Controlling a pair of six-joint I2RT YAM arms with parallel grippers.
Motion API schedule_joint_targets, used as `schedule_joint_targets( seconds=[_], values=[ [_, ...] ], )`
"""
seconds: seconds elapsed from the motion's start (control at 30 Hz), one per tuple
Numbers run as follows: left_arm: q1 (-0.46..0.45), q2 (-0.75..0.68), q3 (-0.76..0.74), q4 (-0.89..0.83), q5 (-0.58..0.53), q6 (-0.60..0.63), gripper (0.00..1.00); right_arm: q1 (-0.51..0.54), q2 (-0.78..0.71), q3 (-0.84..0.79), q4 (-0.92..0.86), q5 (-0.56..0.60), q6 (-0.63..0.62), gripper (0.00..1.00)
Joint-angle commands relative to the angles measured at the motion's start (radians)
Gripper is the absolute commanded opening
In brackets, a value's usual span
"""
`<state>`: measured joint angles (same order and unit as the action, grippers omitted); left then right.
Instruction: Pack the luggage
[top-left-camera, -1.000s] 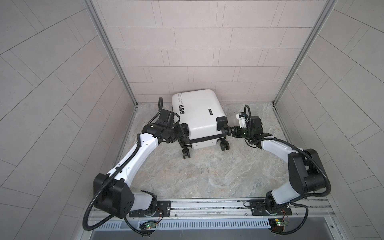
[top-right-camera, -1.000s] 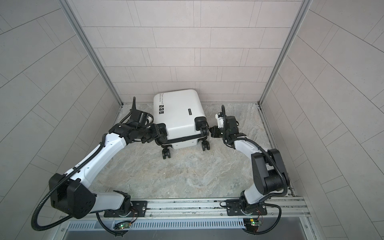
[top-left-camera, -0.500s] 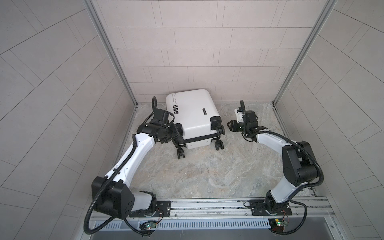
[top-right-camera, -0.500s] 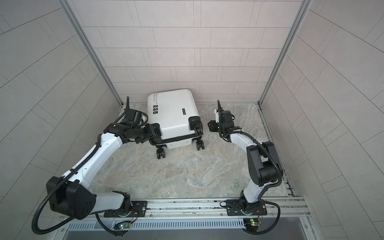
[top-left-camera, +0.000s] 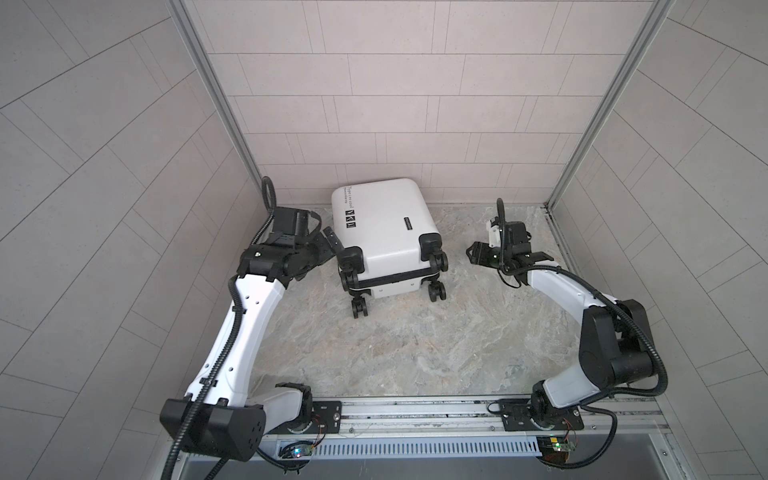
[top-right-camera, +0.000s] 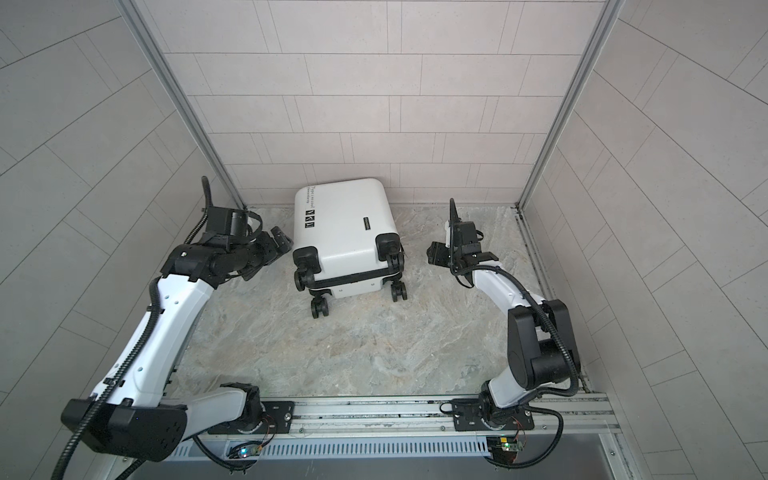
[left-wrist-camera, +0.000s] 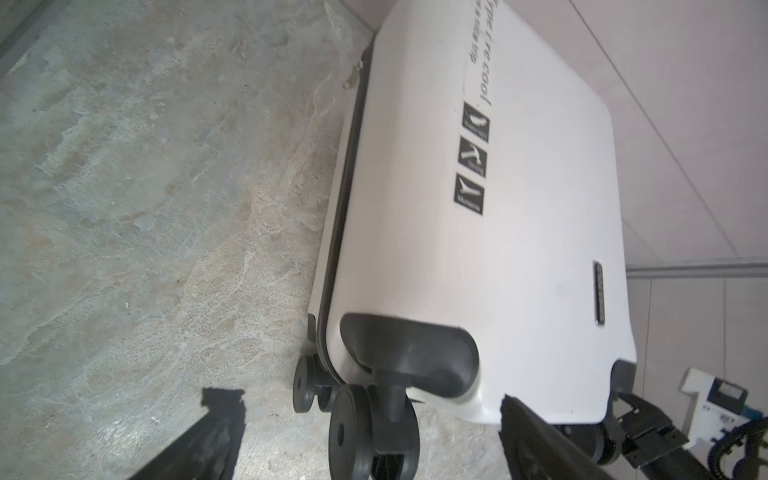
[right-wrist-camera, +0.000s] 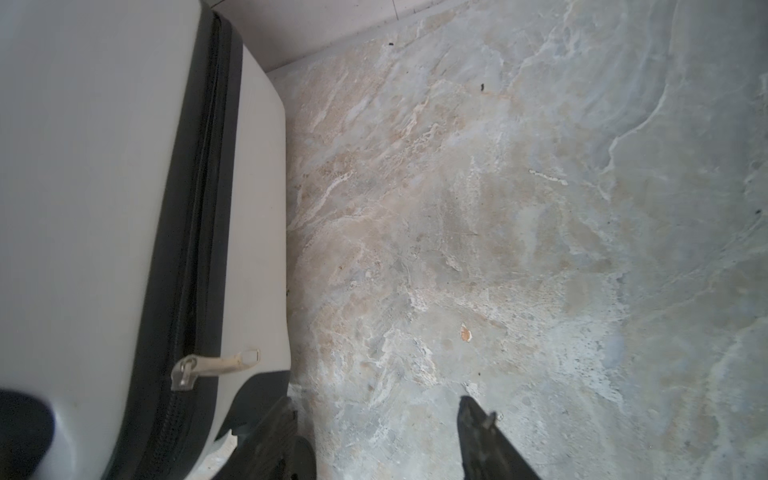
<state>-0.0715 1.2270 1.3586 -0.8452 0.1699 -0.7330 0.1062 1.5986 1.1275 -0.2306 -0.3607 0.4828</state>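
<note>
The luggage (top-left-camera: 382, 232) (top-right-camera: 345, 232) is a white hard-shell suitcase lying flat and closed near the back wall, black wheels toward the front, with printed text and black squares (left-wrist-camera: 471, 158) on its upper face. My left gripper (top-left-camera: 328, 247) (top-right-camera: 277, 245) stands open just left of the near left wheel corner. In the left wrist view a black wheel (left-wrist-camera: 365, 432) sits between its spread fingers (left-wrist-camera: 220, 432) without touching them. My right gripper (top-left-camera: 473, 254) (top-right-camera: 434, 254) hangs open to the right of the luggage, apart from it, over bare floor (right-wrist-camera: 376, 402). A zipper pull (right-wrist-camera: 216, 363) lies on the luggage's side.
Tiled walls (top-left-camera: 415, 124) close the space at the back and both sides. A marbled floor (top-left-camera: 395, 353) stretches in front of the luggage. A metal rail (top-left-camera: 415, 411) with both arm bases runs along the front edge.
Both grippers have opened. The right gripper has drawn away to the right from the luggage's wheel. The luggage has shifted slightly left, and the left gripper has moved left away from it.
</note>
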Motion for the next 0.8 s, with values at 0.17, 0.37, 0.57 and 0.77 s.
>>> schedule_joint_targets(
  seconds=[0.17,0.37,0.57,0.77],
  values=[
    [0.124,0.137,-0.034,0.311,0.088,-0.116,0.99,0.003,0.171,0.211,-0.163,-0.226,0.203,0.7],
    [0.125,0.281,-0.01,0.516,0.181,-0.115,0.97,0.083,0.259,0.331,-0.206,-0.223,0.238,0.7],
    [0.115,0.37,-0.002,0.678,0.264,-0.112,0.97,0.121,0.311,0.416,-0.288,-0.203,0.212,0.68],
    [0.079,0.441,0.057,0.65,0.304,-0.009,0.97,0.148,0.307,0.432,-0.357,-0.181,0.15,0.67]
  ],
)
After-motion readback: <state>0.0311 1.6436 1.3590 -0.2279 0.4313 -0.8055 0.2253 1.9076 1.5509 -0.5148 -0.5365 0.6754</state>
